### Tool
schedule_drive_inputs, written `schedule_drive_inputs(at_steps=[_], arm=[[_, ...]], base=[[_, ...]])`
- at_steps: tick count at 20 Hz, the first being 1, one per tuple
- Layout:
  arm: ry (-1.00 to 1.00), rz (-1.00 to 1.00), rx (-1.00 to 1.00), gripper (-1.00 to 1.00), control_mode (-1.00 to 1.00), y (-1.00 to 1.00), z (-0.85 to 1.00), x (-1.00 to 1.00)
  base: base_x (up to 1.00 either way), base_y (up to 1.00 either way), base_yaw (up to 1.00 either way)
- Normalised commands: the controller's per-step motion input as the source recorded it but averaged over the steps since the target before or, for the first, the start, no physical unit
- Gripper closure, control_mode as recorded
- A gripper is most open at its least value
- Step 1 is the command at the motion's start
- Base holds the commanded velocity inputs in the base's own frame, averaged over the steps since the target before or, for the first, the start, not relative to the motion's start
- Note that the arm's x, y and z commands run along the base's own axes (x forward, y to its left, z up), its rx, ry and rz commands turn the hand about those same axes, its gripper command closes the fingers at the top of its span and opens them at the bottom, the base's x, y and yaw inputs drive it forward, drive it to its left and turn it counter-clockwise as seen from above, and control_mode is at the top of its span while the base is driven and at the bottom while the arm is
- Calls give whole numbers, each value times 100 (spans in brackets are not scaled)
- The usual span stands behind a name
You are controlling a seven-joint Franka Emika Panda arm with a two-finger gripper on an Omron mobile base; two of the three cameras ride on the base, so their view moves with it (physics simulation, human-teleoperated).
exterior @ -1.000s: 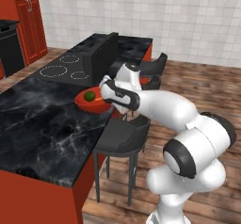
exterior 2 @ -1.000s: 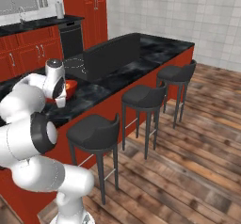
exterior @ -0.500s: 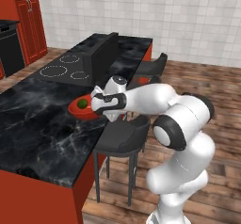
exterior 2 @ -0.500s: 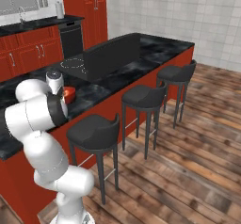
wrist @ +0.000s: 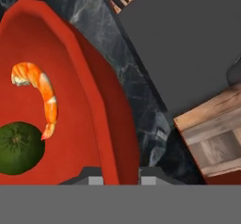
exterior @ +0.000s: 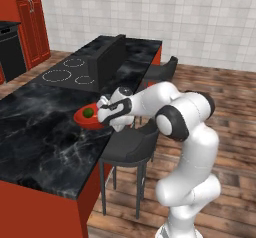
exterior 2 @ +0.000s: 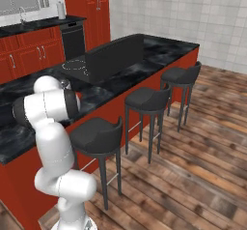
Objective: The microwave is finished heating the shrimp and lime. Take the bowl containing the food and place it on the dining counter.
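The red-orange bowl [exterior: 85, 118] sits low over the near edge of the dining counter [exterior: 45, 132]; I cannot tell whether it touches the black marble top. The dark green lime [exterior: 88, 112] lies inside it. My gripper [exterior: 105, 114] is shut on the bowl's right rim. In the hand view the bowl [wrist: 70, 100] shows its rim pinched between the fingertips [wrist: 95, 180] of the gripper [wrist: 120, 180], with the orange-pink shrimp [wrist: 41, 93] and the lime [wrist: 19, 148] in it. In the right base view the dining counter [exterior 2: 144, 50] runs away to the right. The microwave is out of view.
A dark stool [exterior: 131, 147] stands right under my arm, with more stools [exterior 2: 144, 98] along the counter's side. A cooktop [exterior: 64, 75] and a tall dark block [exterior: 111, 58] occupy the counter's far part. Red cabinets and a black oven [exterior 2: 73, 40] line the back wall.
My arm has stretched out to the left and carried the bowl down and further over the counter top. The grip on the rim has stayed shut.
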Motion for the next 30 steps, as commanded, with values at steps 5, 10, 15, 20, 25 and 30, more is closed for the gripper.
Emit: schedule_drive_inputs(at_steps=[5,10,15,20,25,30], arm=[[0,0,-3,100,-100,5,-7,49],[0,-1,-6,100,-100,22,-17,33],[0,-1,-7,100,-100,11,-25,11],[0,-5,0,-100,-100,7,5,4],[0,-4,10,-100,-100,-41,34,-50],[-2,-11,12,-100,-100,-43,85,-76]], base=[[0,0,0],[0,0,0],[0,0,0],[0,0,0],[0,0,0],[0,0,0]])
